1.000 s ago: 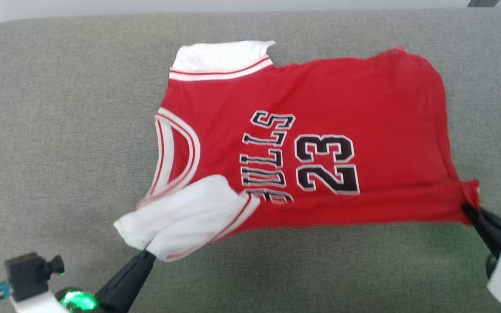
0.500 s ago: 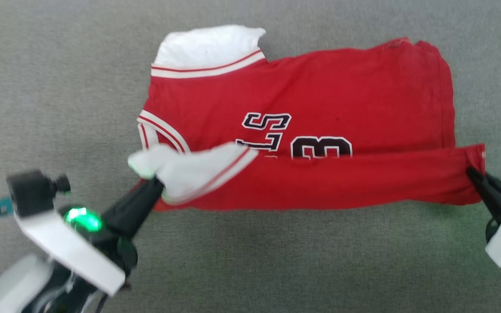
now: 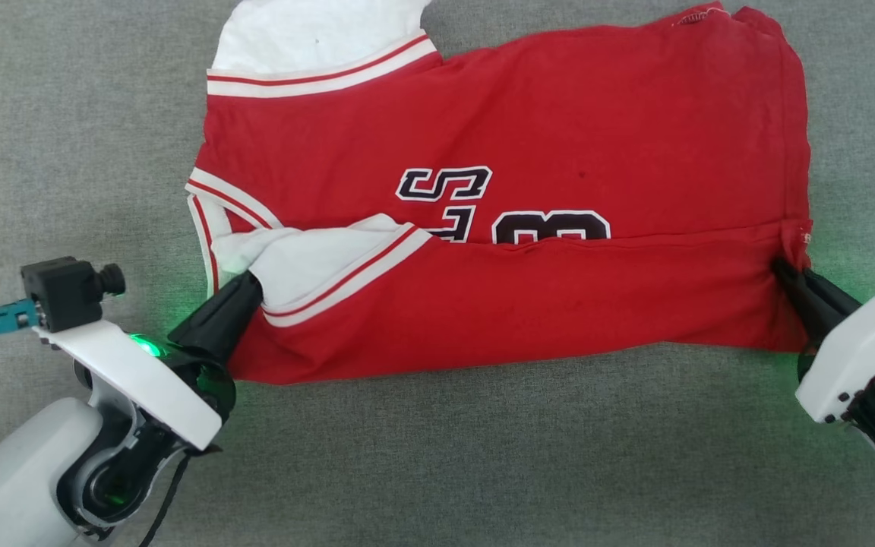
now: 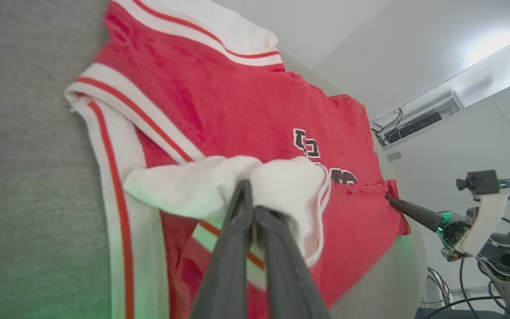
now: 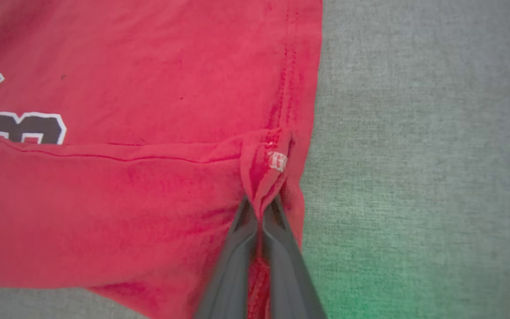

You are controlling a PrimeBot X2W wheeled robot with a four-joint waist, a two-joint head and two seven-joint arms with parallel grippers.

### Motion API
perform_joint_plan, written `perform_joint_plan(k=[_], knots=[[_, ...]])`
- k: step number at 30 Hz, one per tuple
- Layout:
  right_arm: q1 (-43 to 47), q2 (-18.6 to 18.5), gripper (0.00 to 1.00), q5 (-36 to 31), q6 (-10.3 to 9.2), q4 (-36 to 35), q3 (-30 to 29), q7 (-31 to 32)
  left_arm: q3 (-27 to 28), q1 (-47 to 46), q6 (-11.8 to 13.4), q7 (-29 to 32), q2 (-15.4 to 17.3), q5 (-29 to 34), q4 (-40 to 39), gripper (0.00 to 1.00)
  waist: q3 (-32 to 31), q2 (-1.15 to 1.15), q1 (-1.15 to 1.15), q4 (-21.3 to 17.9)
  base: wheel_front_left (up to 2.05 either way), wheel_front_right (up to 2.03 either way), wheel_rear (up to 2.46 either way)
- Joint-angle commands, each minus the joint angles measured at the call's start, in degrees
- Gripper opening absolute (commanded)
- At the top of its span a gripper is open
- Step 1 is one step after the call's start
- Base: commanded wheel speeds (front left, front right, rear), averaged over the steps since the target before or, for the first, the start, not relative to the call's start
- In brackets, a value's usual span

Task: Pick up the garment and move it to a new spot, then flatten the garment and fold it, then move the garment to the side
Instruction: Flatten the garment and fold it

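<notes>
The garment [image 3: 559, 129] lies on the grey tabletop [image 3: 483, 456]. Its near long edge is turned over toward the black number print [image 3: 551, 226], and the fold already hides the lower half of that print. To the left of the print, the left gripper [image 3: 246, 282] has its jaws clamped on the white sleeve [image 3: 316, 258], which is bunched around them. To the right of the print, the right gripper [image 3: 787, 270] has its jaws pressed together on the red hem corner [image 5: 275, 157].

I judge that the step in hand is the first lengthwise fold. To do it well, both grippers should go across the print by the same amount, so that the fold line stays straight. The cloth between them should be lightly stretched, not pulled hard. The bunched sleeve should be laid flat inside the fold. The jaws should let go only when the cloth rests on the layer below.

I see no container here; the garment rests directly on the tabletop.
</notes>
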Motion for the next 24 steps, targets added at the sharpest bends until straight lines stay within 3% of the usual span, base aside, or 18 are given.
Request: perform_joint_plan(k=[1,2,3,4,5,6,16,21,24], knots=[[-0.5,0.3,0.00,-0.2,-0.04,0.6,0.4,-0.4,-0.6,-0.8,0.1,-0.3,0.2,0.4,0.3,0.00,0.1,0.00,0.00,0.0,0.00,0.00,0.00],[-0.8,0.3,0.00,-0.2,-0.03,1.1,0.7,-0.8,-1.3,-1.3,0.1,-0.5,0.5,1.0,0.8,0.00,0.0,0.00,0.00,0.0,0.00,0.00,0.00],[-1.0,0.2,0.00,-0.3,-0.03,1.2,1.1,-1.4,-2.0,-1.6,0.1,-0.8,0.8,1.6,1.3,0.20,-0.2,0.00,0.00,0.0,0.00,0.00,0.00],[-1.2,0.1,0.25,-0.5,-0.03,1.4,1.4,-2.2,-2.7,-1.9,0.1,-1.0,1.1,1.9,1.9,0.44,-0.5,0.00,0.00,0.1,0.00,0.00,0.00],[-1.4,0.1,0.66,-0.8,-0.03,1.6,1.4,-3.0,-3.2,-2.2,0.1,-1.4,1.6,2.4,2.4,0.81,-0.9,0.00,0.00,0.1,0.00,0.00,0.00],[-1.5,0.1,1.00,-1.0,-0.03,1.8,1.5,-3.6,-3.6,-2.5,0.1,-1.7,2.2,3.3,2.8,1.00,-1.4,0.00,0.00,0.1,0.00,0.00,0.00],[0.2,1.0,1.00,-3.3,-0.03,-0.3,0.0,-6.1,-4.4,-4.3,0.9,-0.8,13.9,10.9,2.9,1.00,-6.4,0.00,0.00,1.4,0.00,0.00,0.00],[0.6,1.5,1.00,-3.5,-0.03,-1.4,0.7,-5.7,-7.3,-5.0,1.9,10.5,18.2,9.1,-5.1,1.00,-7.2,0.00,0.00,1.7,0.00,0.00,0.00],[0.0,1.8,1.00,-3.6,-0.03,-1.5,0.9,-5.5,-8.4,-6.4,2.2,17.6,17.9,6.5,-7.9,1.00,-7.2,0.00,0.00,1.5,0.00,0.00,0.00]])
